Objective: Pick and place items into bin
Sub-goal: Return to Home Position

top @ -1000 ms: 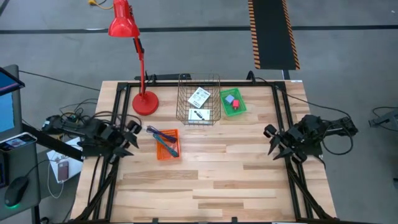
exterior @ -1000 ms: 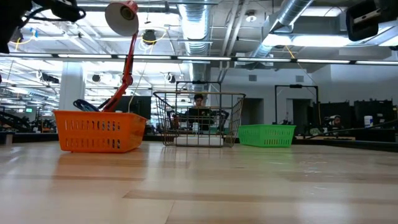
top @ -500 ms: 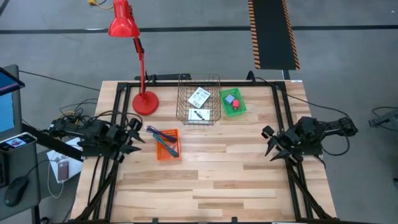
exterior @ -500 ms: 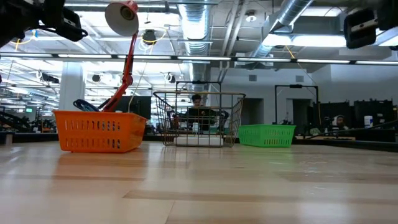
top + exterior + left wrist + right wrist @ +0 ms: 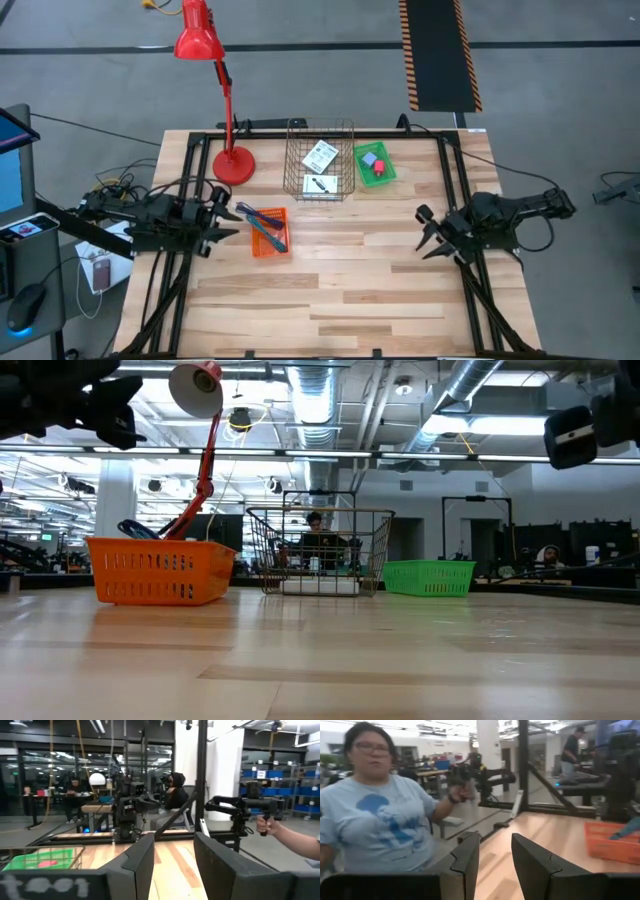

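both arms hang above the bare front half of the table (image 5: pixel 340 290), nothing held. the left pincer (image 5: pixel 228 215) is just beside the orange bin (image 5: pixel 268 243) with its fingers (image 5: pixel 140 865) apart, and the right pincer (image 5: pixel 423 232) is well apart from every bin, its fingers (image 5: pixel 465 860) spread too. the items look sorted: purple and teal bundled cords lie in the orange bin, two white cards (image 5: pixel 320 156) sit in the wire basket (image 5: pixel 345 190), and a pink piece (image 5: pixel 379 167) and a pale piece (image 5: pixel 369 157) are in the green bin (image 5: pixel 388 178). the main risk i'd judge is the left arm: a low or wide swing on its way home could clip the orange bin's rim and shove or tip it, spilling the cords. a person (image 5: pixel 385 815) stands close beyond the table edge on the right arm's side, so a fast retreat there could come near them. the black marks on the cards are too small to read, and no brand or label can be made out anywhere.
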Tool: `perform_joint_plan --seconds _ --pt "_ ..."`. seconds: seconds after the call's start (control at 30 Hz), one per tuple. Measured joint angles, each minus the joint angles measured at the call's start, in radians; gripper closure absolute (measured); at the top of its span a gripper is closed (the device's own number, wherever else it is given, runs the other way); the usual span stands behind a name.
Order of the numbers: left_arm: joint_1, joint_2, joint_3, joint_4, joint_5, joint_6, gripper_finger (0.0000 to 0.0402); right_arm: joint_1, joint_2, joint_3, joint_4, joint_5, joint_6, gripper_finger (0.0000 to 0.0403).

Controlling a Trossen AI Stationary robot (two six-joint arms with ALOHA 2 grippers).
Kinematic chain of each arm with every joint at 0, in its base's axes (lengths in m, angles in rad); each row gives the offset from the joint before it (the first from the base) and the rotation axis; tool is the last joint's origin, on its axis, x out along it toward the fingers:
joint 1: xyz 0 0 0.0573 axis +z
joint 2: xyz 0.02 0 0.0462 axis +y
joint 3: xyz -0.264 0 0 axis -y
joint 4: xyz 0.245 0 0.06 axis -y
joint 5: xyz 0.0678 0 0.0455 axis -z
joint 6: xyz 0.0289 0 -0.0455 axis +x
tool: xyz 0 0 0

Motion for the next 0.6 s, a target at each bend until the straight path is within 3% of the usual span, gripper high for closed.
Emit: perform_joint_plan --seconds 0.17,0.4,0.6 --pt "0.000 0.000 0.000 0.002 -0.070 -0.010 0.0274 -0.001 0.028 0.000 -0.006 0.103 0.007 0.0294" --pt "0.000 0.000 0.000 -0.015 -0.261 -0.079 0.0274 -0.005 0.052 0.000 -0.039 0.529 0.072 0.0294" --pt "0.000 0.000 0.000 -0.042 -0.301 -0.079 0.0274 -0.023 0.068 0.000 -0.038 0.563 0.051 0.0294"
